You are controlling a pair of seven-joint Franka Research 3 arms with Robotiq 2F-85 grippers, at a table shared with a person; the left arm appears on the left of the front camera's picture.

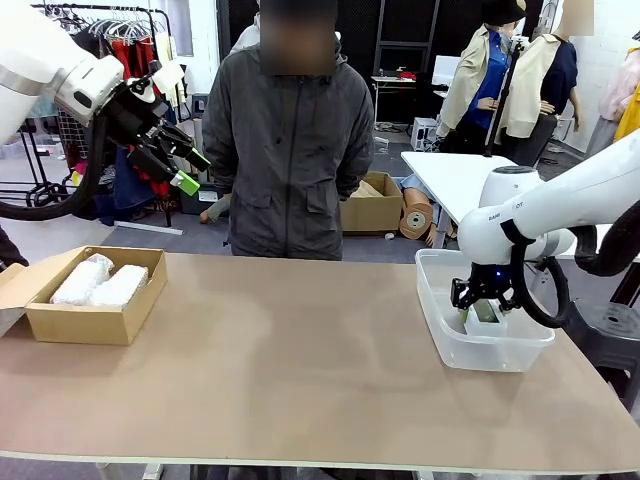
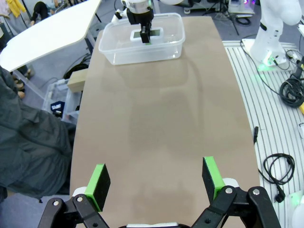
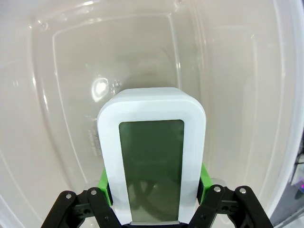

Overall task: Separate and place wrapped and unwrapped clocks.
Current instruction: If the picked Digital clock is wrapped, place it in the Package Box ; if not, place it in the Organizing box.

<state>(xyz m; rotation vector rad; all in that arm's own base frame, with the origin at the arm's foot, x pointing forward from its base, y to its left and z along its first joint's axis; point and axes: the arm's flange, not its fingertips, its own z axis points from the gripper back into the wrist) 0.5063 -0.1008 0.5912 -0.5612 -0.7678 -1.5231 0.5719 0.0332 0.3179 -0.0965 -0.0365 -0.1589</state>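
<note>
at the left end of the desk [image 1: 300, 360] a cardboard box [image 1: 95, 322] holds the two wrapped clocks [image 1: 100, 284], side by side. above it the left hand [image 1: 180, 160] hangs in the air with its fingers spread wide and nothing in them. at the right, the right hand [image 1: 484, 305] is clamped on the bare clock [image 3: 151, 171], down inside the clear tub [image 1: 480, 350]. the step looks like the drop-off; next, the fingers should part and the arm lift straight out.
</note>
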